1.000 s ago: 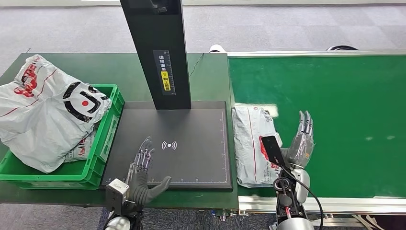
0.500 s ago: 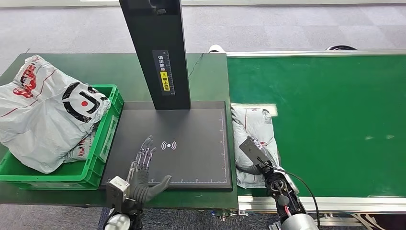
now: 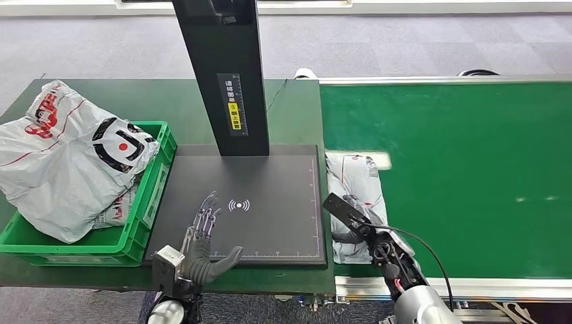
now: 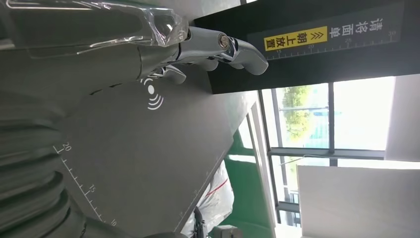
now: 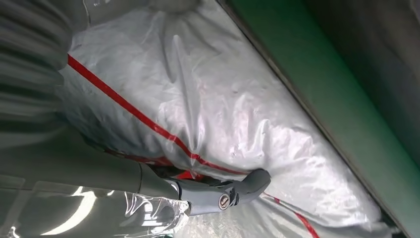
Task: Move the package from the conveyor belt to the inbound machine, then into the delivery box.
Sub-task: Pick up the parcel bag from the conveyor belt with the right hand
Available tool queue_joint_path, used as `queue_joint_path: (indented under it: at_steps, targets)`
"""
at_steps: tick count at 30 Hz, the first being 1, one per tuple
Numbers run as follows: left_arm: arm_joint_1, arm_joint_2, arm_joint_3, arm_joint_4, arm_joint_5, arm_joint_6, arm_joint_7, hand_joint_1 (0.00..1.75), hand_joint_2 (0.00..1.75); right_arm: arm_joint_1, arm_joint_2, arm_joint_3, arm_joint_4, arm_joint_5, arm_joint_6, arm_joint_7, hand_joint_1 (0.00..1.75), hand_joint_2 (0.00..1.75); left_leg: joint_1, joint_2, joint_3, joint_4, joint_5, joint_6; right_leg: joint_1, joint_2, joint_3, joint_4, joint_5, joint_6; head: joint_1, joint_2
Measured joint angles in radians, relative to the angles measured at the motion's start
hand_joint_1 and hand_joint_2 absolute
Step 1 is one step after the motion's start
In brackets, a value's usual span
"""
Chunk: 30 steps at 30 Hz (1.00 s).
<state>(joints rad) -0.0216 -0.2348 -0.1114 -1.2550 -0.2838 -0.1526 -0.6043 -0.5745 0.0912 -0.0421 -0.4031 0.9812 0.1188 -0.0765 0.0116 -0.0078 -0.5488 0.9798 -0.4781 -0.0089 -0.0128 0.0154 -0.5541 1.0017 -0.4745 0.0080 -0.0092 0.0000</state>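
At the far left, a green crate (image 3: 150, 196) holds white courier bags (image 3: 64, 162), probably the delivery box. Beside it lies the black scanner pad (image 3: 270, 182) of the inbound machine, under its dark post (image 3: 226, 67). The left hand (image 3: 202, 246) hovers over the pad's near edge, fingers spread, holding nothing, seemingly waiting. To the right, on the green conveyor belt (image 3: 472, 169), the white package (image 3: 357, 182) lies just beside the pad. The right hand (image 3: 357, 226) presses on it, fingers curling over the plastic; a firm hold cannot be told.
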Motion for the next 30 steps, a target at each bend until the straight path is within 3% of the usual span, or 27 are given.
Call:
queue_joint_path:
  at_steps: [8, 15, 21, 26, 30]
  targets:
    - [0.019, -0.002, 0.000, -0.035, 0.000, 0.009, 0.018, 0.00, 1.75, -0.020, 0.014, 0.043, 0.011, 0.042, -0.035, 0.046, 1.75, 1.75, 0.000, -0.001, 0.001, 0.000, 0.000, 0.000, 0.000, 0.000, 0.003, 0.000, 0.000, 0.000, 0.000, 0.000]
    - [0.050, -0.003, 0.001, -0.068, 0.000, 0.009, 0.024, 0.00, 1.75, -0.005, 0.015, 0.040, 0.012, 0.006, -0.159, -0.080, 1.75, 1.75, 0.000, -0.001, -0.005, 0.000, 0.000, 0.000, 0.000, 0.000, -0.003, 0.000, 0.000, 0.000, 0.000, 0.000]
    - [0.061, -0.003, 0.002, -0.078, 0.000, 0.008, 0.022, 0.00, 1.75, 0.009, 0.016, 0.025, 0.012, -0.027, -0.217, -0.133, 1.75, 1.75, 0.000, -0.002, -0.008, 0.000, 0.000, 0.000, 0.000, 0.000, -0.005, 0.000, 0.000, 0.000, 0.000, 0.000]
    - [0.067, -0.003, 0.001, -0.082, -0.002, 0.009, 0.011, 0.00, 1.75, 0.034, 0.028, -0.061, -0.037, -0.239, -0.412, -0.346, 1.75, 1.75, 0.000, -0.003, -0.012, 0.001, 0.001, 0.000, 0.000, -0.001, -0.009, 0.000, 0.000, 0.001, 0.000, 0.000]
    - [0.068, -0.007, -0.002, -0.082, -0.006, 0.025, 0.007, 0.00, 1.75, 0.060, 0.049, -0.175, -0.180, -0.510, -0.464, -0.507, 1.75, 1.75, 0.000, -0.003, -0.013, 0.001, 0.000, 0.000, 0.000, -0.001, -0.010, 0.000, 0.000, 0.001, 0.000, 0.000]
